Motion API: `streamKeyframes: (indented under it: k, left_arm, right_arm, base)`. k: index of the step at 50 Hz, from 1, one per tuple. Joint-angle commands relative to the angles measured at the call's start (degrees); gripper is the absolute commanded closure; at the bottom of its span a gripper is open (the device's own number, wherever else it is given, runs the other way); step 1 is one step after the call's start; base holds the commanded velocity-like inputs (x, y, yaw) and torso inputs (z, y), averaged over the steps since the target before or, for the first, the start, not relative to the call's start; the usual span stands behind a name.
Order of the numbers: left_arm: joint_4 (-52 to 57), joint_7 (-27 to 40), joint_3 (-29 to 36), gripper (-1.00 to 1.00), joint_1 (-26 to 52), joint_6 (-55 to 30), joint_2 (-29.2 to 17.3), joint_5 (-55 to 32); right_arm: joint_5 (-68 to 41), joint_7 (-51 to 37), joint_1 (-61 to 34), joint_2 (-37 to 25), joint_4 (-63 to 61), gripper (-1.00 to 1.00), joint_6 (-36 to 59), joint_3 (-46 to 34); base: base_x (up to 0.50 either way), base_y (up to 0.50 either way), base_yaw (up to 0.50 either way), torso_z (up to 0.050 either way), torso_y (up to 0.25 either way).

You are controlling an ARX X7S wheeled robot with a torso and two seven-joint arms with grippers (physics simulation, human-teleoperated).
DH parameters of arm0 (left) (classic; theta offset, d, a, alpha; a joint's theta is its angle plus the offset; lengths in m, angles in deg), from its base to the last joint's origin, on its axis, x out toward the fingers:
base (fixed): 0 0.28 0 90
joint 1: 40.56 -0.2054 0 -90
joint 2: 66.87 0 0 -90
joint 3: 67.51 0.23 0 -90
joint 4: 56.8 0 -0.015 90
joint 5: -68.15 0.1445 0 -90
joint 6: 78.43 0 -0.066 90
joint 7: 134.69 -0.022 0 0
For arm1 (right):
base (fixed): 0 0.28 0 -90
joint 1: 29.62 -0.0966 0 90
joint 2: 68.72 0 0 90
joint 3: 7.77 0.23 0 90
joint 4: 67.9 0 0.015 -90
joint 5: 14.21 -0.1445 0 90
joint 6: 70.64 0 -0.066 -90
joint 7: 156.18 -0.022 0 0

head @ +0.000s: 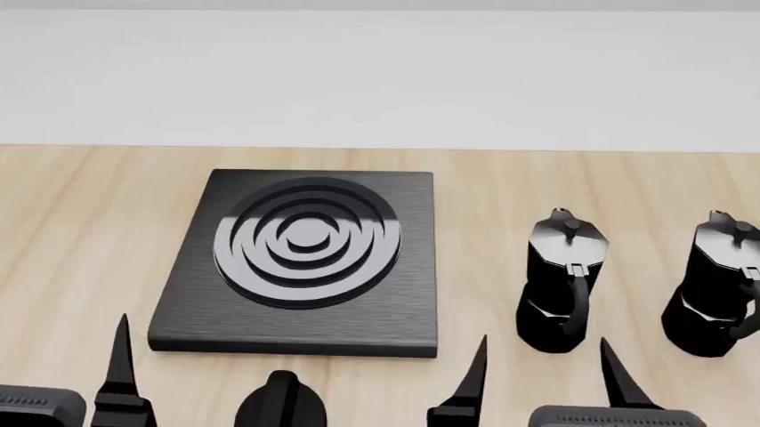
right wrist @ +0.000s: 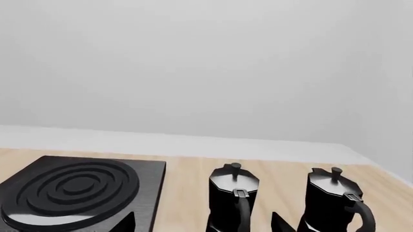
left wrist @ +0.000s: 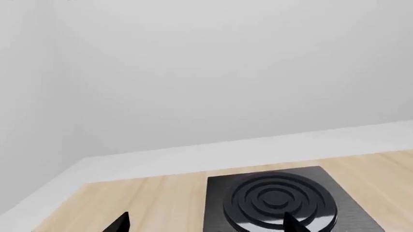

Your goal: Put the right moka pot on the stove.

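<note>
Nothing of the task is done yet. The right moka pot (head: 718,289) stands upright on the wooden table (head: 84,231), just beside the other pot (head: 561,283) and well apart from the stove (head: 303,262), whose rings are bare. It is black and faceted, with a glossy knobbed lid and a curved handle. The right gripper (head: 544,378) and left gripper (head: 199,378) are both spread apart and empty, near the table's front edge.

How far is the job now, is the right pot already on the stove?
Nothing is done yet. The right moka pot stands on the table, right of the other pot; the stove is bare. The right gripper is open and empty. Grasping, lifting and placing remain.
</note>
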Motion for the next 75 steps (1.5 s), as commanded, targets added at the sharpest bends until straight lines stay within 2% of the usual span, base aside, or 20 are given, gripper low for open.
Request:
streamKeyframes:
  k: [1,41,75]
  left_arm:
    - [-0.4,0.18,0.38,-1.0,-0.15,0.92,-0.29,0.23]
    - [-0.51,0.61,-0.37,-1.0,-0.1,1.04,-0.4,-1.8]
    - [-0.78,0.75,-0.68,-1.0,-0.25,1.89,-0.65,-3.23]
  right_arm:
    - [0.12,-0.26,-0.15,-0.16,0.35,-1.0,-0.08,-0.29]
    - [0.35,-1.08,-0.44,-0.73,0.84,-1.0,-0.38,-1.2]
    - [-0.54,-1.49,-0.35,-1.2,0.94,-1.0,-1.14,-0.88]
  base:
    - [0.0,0.0,0.0,0.0,-0.098]
    - [0.0,0.0,0.0,0.0,-0.146]
    - [0.18,0.0,0.0,0.0,-0.004]
